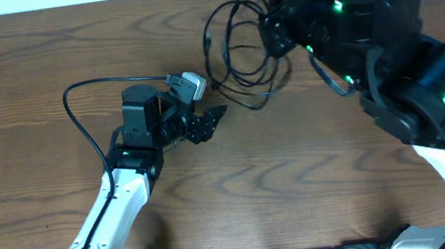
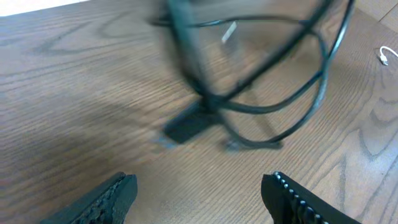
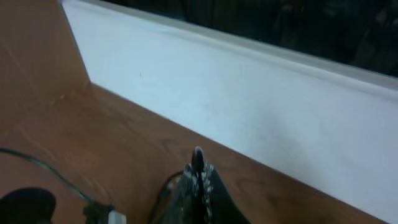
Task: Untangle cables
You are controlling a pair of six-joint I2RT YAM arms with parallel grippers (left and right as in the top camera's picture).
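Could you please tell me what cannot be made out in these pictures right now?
Right wrist: whether the shut right gripper pinches one of the cables; the bottom edge cuts that off.
Overhead: that gripper's fingers, hidden under the right arm.
Left wrist: the cables are blurred, so their crossings are unclear.
Left wrist: the white plug at the right edge, too small to identify.

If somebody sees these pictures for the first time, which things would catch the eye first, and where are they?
First, the tangle of black cables looping at the far middle of the table, rising to the big right arm that fills the far right corner. The right gripper has its jaws pressed together, seemingly on a cable, while the left gripper faces the tangle with jaws open.
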